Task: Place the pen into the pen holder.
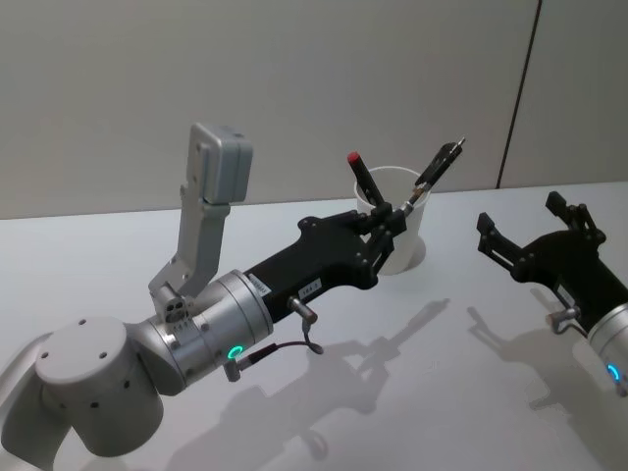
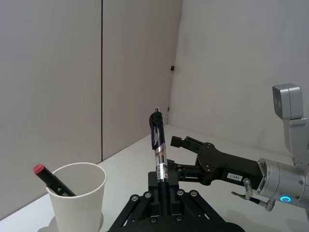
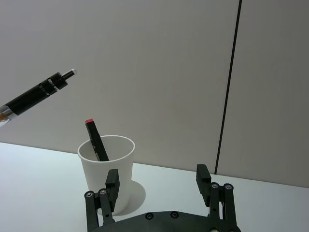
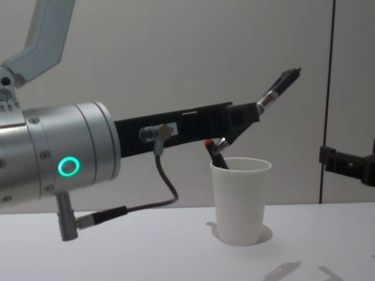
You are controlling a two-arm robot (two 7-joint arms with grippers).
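**Pen held above cup, insertion pending**

- Left gripper (image 1: 392, 221): closed on the lower end of the pen (image 1: 440, 162), close above the cup's (image 1: 407, 250) rim on its near-left side.
- Pen: black and slanted. Its free end points up and away past the cup's right side. No part of it is inside the cup.
- Cup: white paper, upright on the table (image 1: 442, 392).
- Marker (image 1: 361, 172): red-capped, already in the cup, leaning on its left rim.
- Right gripper (image 1: 527, 218): fingers spread and holding nothing, idle well to the cup's right.
- Step in hand: bringing the pen over the cup's mouth; release not yet made.
- Next move calls for:
  - tipping the pen nearer upright;
  - centring its gripped end over the open right part of the mouth, clear of the marker;
  - lowering, then opening the fingers.
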